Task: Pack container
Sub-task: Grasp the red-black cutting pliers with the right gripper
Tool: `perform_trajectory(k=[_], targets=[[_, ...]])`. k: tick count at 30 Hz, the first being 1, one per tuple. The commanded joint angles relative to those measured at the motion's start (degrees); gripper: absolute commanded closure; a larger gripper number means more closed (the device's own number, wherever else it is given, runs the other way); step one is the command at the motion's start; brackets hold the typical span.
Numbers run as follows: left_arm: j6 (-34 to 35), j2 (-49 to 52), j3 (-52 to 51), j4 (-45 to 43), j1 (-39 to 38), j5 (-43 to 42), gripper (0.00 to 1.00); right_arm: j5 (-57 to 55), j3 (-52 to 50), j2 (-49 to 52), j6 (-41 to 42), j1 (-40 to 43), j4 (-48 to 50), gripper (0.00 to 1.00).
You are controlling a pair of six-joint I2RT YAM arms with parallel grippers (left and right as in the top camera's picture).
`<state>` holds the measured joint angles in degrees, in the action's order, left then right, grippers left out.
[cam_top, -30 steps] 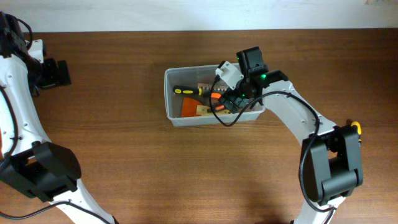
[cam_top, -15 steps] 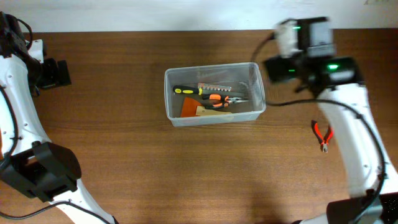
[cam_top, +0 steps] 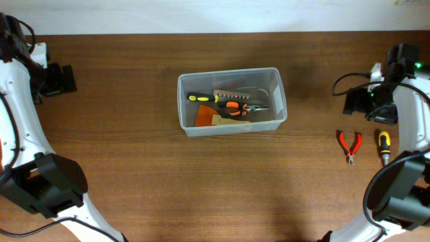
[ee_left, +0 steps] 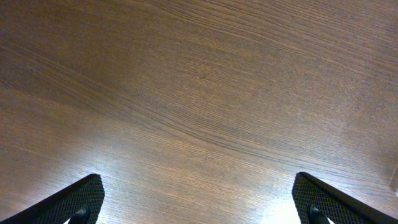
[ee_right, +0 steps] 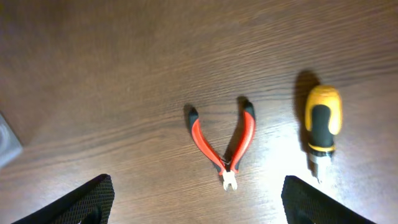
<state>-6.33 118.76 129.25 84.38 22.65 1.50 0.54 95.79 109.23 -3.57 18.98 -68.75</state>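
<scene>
The clear plastic container point(cam_top: 183, 101) stands mid-table and holds several hand tools, among them a black-and-yellow screwdriver point(cam_top: 201, 97) and orange-handled pliers point(cam_top: 235, 106). Small red-handled pliers point(cam_top: 349, 144) point(ee_right: 222, 144) and a stubby yellow-and-black screwdriver point(cam_top: 383, 144) point(ee_right: 323, 121) lie on the table at the right. My right gripper point(cam_top: 366, 104) point(ee_right: 199, 199) is open and empty above the red pliers. My left gripper point(cam_top: 60, 79) point(ee_left: 199, 199) is open and empty over bare wood at the far left.
The wooden table's far edge point(cam_top: 215, 33) runs along a white wall. A corner of the container shows at the left edge of the right wrist view point(ee_right: 7, 146).
My right arm has left the container and swung right, to above the red pliers and stubby screwdriver. The left arm has not moved.
</scene>
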Motion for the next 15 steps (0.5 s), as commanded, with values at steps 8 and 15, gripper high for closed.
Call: perform_trajectory(k=[8,15], targets=[[0.7,-0.3,-0.2,-0.1,0.3,-0.2,0.01,1.8,-8.9,5.9,-9.7,-0.2,5.1,0.14],[0.7,-0.3,-0.2,-0.1,0.3,-0.2,0.01,2.2,-15.4,7.8,-15.7,-0.6,12.5,0.23]])
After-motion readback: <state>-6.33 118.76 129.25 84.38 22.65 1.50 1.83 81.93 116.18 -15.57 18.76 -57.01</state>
